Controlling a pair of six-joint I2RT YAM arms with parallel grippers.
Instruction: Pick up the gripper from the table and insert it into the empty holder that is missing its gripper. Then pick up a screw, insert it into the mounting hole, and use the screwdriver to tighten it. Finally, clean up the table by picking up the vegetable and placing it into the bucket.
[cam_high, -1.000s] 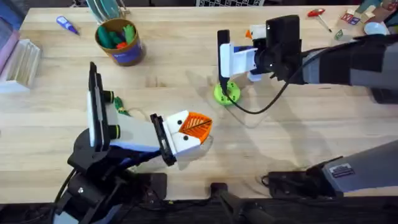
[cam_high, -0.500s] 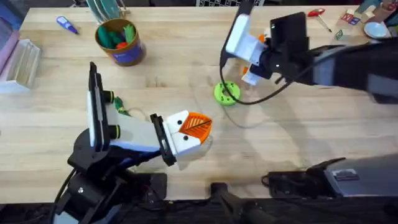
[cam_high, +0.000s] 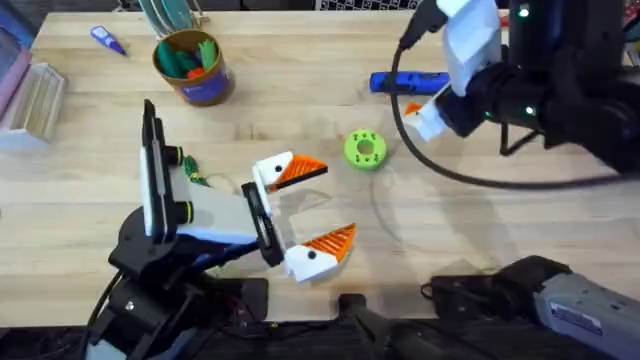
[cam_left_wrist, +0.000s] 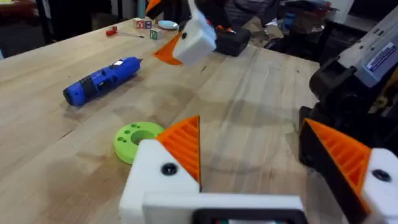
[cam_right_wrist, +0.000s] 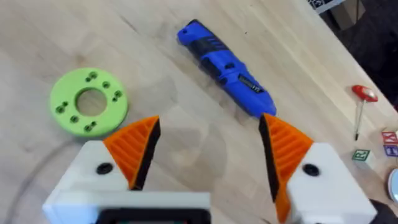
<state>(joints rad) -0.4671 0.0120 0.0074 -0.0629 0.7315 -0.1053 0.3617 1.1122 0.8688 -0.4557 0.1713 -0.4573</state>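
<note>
On the tabletop, screwdriver: the blue screwdriver (cam_high: 410, 81) lies flat on the far side, bit end toward the room's right, just past the lime-green disc (cam_high: 364, 149); a second ago it was hidden beneath the right arm's open pincer.
Right pincer: the right pincer (cam_right_wrist: 205, 155) has let go and risen close under the camera; its two orange-tipped fingers stand wide apart with nothing between them, hovering above the screwdriver and disc.
Left pincer: the left pincer (cam_high: 305, 208) has sprung open since half a second ago, when its tips were together; both white jaws carry orange tips and hold nothing.
Gripper and holder: both left jaws show an orange tip and a dark screw dot, so fitting and tightening look finished by my reading.
Vegetable: a small green leafy piece (cam_high: 196, 177) sits on the wood beside the left arm's wrist.
Bucket: the golden-brown bucket (cam_high: 192, 66) stands at the far left, already holding green and orange toys.
Meaning: the tool phase seems over; cleanup of the vegetable is likely what remains.
</note>
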